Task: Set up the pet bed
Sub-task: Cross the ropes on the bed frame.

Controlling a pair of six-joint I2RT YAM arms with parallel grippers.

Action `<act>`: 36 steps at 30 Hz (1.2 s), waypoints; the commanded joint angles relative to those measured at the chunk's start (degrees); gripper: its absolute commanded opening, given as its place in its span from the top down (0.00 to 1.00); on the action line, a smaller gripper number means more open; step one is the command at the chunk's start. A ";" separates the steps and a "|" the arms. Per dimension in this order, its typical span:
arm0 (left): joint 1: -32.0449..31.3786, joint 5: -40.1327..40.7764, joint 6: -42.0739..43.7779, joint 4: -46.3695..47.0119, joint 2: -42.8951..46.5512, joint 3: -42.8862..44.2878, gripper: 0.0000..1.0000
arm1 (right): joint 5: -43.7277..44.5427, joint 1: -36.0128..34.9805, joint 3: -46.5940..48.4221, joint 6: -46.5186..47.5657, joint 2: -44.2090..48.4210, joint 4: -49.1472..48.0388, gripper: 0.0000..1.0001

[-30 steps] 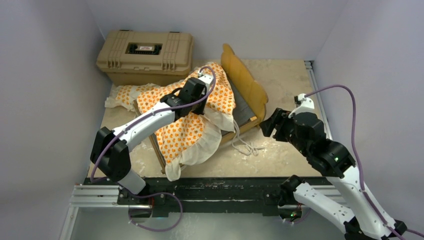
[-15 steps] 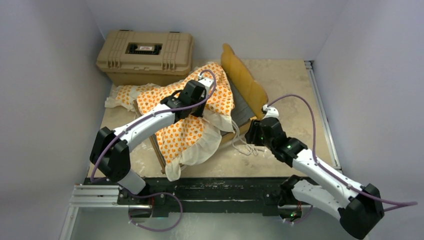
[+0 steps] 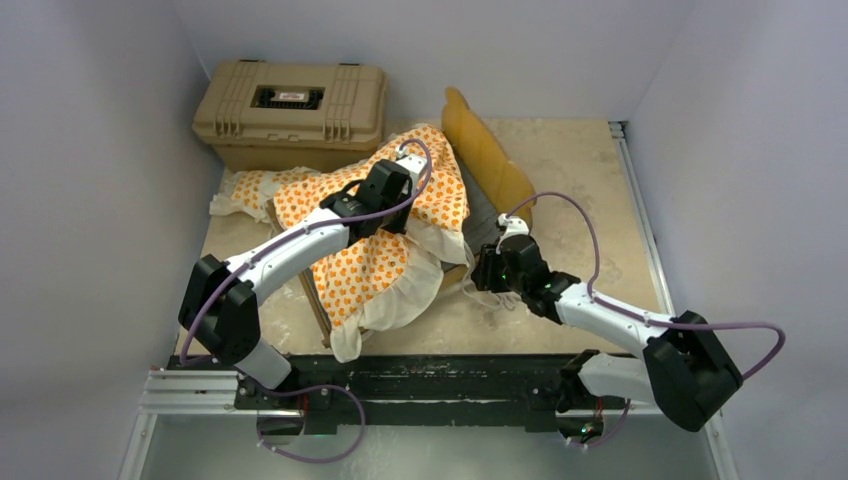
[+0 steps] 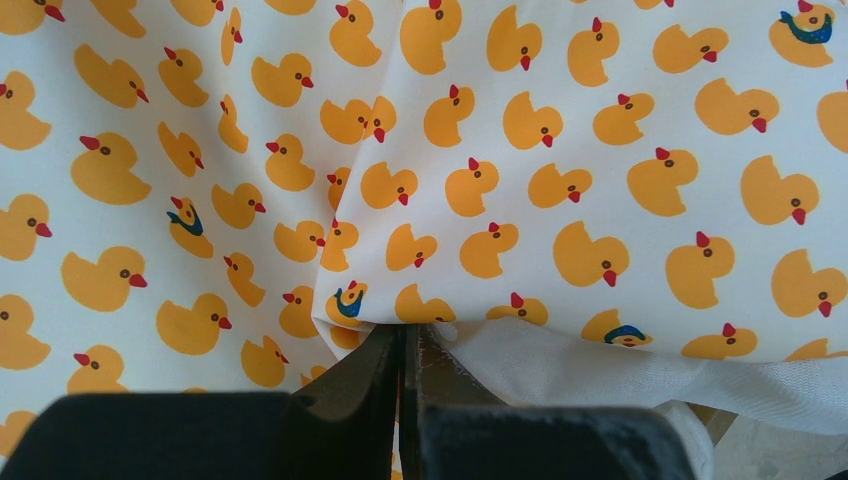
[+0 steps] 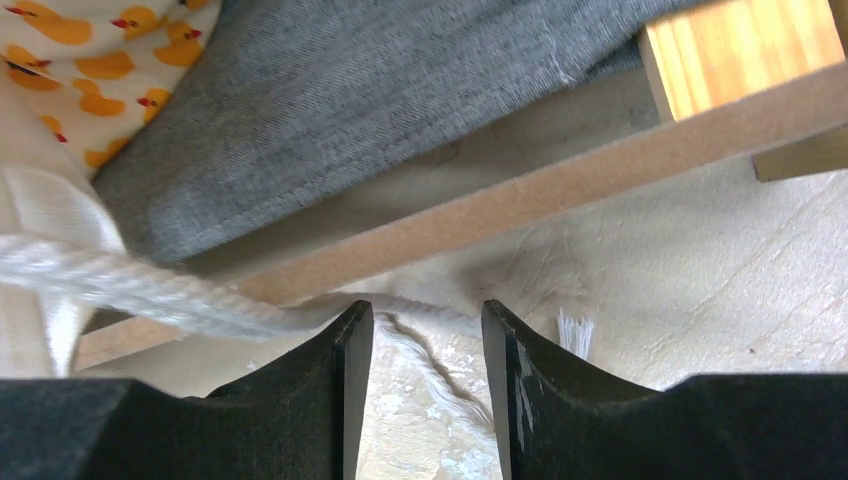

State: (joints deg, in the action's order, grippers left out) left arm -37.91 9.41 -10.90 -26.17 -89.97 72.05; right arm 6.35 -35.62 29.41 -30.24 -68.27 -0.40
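Swung in from the right wall, the right claw point(image 5: 427, 320) now stands part-open astride white rope point(image 5: 150, 290) at the near edge of the bed frame point(image 3: 488, 160), bare tabletop point(image 3: 600, 160) beyond. Left claw point(image 4: 405, 335) is clamped on the duck-print blanket point(image 3: 380, 265) draped across the frame.

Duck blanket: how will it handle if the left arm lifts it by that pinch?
Probably floppy: the blanket drapes and creases over the frame. Likely light for its size: the left claw holds a fold by a fingertip pinch alone. The loose ruffle may drag or snag.
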 commanded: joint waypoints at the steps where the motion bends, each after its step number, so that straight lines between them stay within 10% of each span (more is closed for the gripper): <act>1: 0.50 0.78 0.59 1.21 2.43 -0.07 1.00 | -1.05 0.11 -1.23 -0.91 1.16 -2.18 0.52; 17: 0.47 1.04 0.61 0.62 2.41 0.37 1.00 | 1.25 0.04 2.70 -5.64 1.27 8.59 0.52; 32: 0.47 1.25 0.39 -0.06 2.94 0.19 1.00 | 3.28 0.02 1.07 0.51 -11.83 -11.34 0.49; 36: 0.48 1.37 0.28 0.04 3.13 -0.17 1.00 | 3.89 0.02 0.69 -1.99 -10.78 -8.91 0.80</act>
State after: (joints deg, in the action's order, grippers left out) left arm -37.91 9.67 -10.90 -26.28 -89.12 72.05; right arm 9.37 -35.59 29.78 -31.59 -79.02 -6.50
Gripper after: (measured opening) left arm 0.006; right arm 0.342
